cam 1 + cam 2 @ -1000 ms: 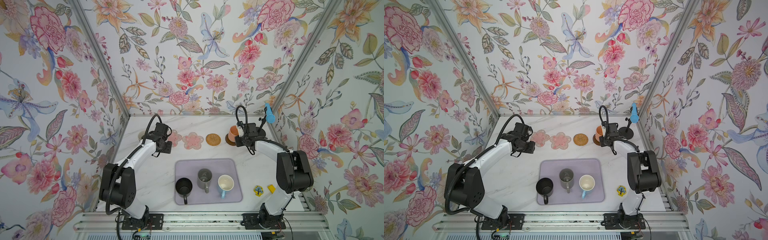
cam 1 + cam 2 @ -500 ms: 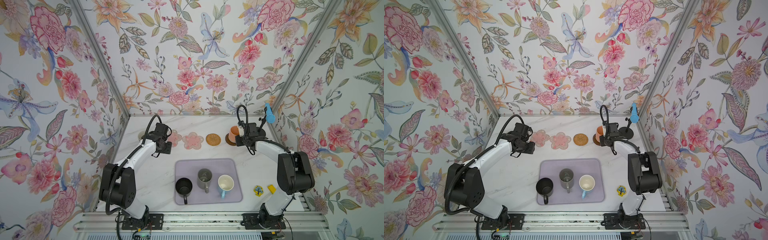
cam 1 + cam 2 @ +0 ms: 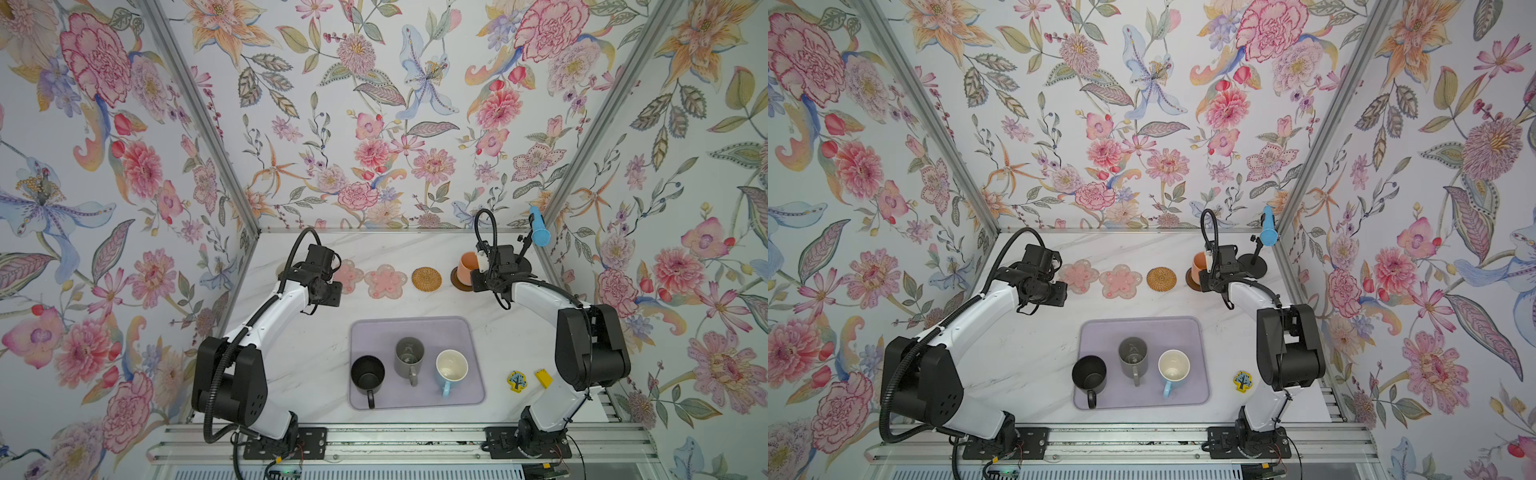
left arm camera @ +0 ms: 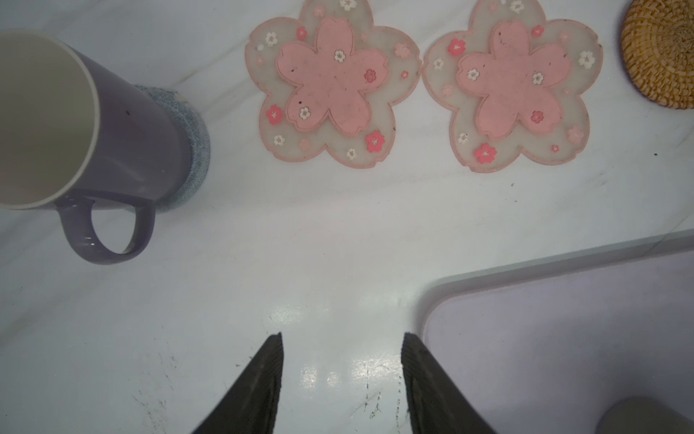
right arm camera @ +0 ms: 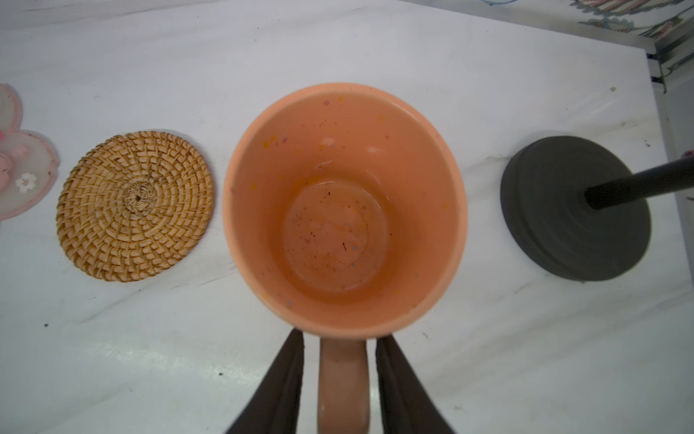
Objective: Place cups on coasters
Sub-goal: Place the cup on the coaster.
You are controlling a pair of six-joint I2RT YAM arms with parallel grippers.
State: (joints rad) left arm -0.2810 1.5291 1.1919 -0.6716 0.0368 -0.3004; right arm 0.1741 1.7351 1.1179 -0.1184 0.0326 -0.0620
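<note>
Opening right gripper [image 5: 340,335] around peach mug [image 5: 338,210].

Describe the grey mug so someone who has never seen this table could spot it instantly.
Find the large lavender mat on the white table. Three mugs stand on it in a row: the grey mug is the middle one, between the black mug and the light blue mug. It alone is grey inside and out.

Brown coaster [image 3: 456,281] mostly hidden under peach mug [image 3: 467,267]; lavender mug [image 4: 127,135] edge-cropped
</note>
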